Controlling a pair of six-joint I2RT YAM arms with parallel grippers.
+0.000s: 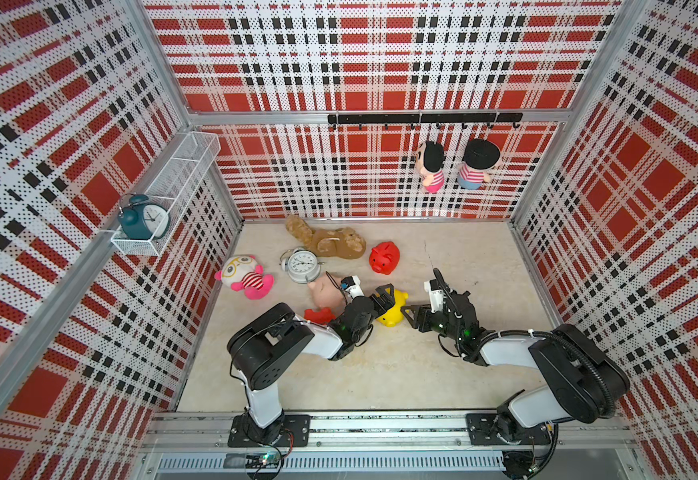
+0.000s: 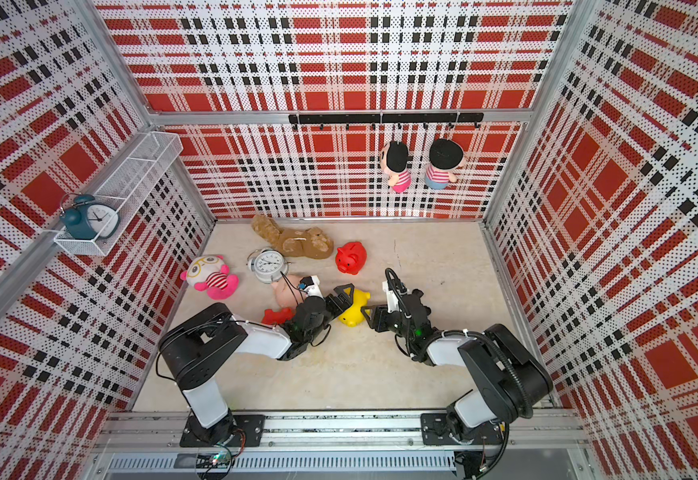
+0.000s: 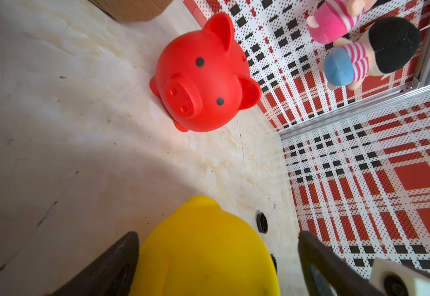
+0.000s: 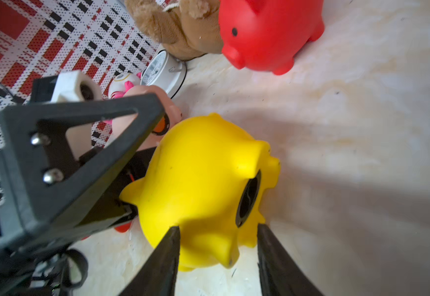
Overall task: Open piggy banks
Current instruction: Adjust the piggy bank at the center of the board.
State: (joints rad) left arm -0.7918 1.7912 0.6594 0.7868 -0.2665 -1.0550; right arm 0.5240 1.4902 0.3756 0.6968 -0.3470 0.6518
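The yellow piggy bank (image 1: 394, 311) lies on its side near the middle of the floor (image 1: 380, 374), its feet off the ground. The left gripper (image 1: 382, 300) reaches it from 8 o'clock with its jaws spread as wide as they go, one on each side of the pig's body. In the left wrist view bare floor shows between the pig and one of the fingers (image 3: 319, 258), so the gripper has hold of nothing. The other finger sits close against the yellow flank, and I cannot tell whether it touches.

The right gripper (image 4: 217, 227) stands at the pig's 3 o'clock, pointing at its underside. Its jaws are about half open, with the tips flanking the pig's lower feet, and there is clear space inside them, so they clamp nothing. The black belly ring (image 4: 248, 198) faces this gripper, just beyond the fingertips. I cannot tell whether a plug fills it.

A small black round piece (image 3: 261, 223) shows just beside the yellow pig, though I cannot tell whether it lies loose on the floor.

A red piggy bank (image 1: 384, 257) stands upright at the yellow one's 12 o'clock, well apart from both grippers. The pale pink piggy bank (image 1: 324, 291) lies at 9 o'clock, just beside the left wrist. The second red piggy bank (image 1: 318, 316) peeks out at 8 o'clock, mostly hidden under the left arm.

A silver alarm clock (image 1: 302, 266) lies at the pink pig's 11 o'clock, and a brown plush toy (image 1: 330, 243) lies beyond it near the back wall
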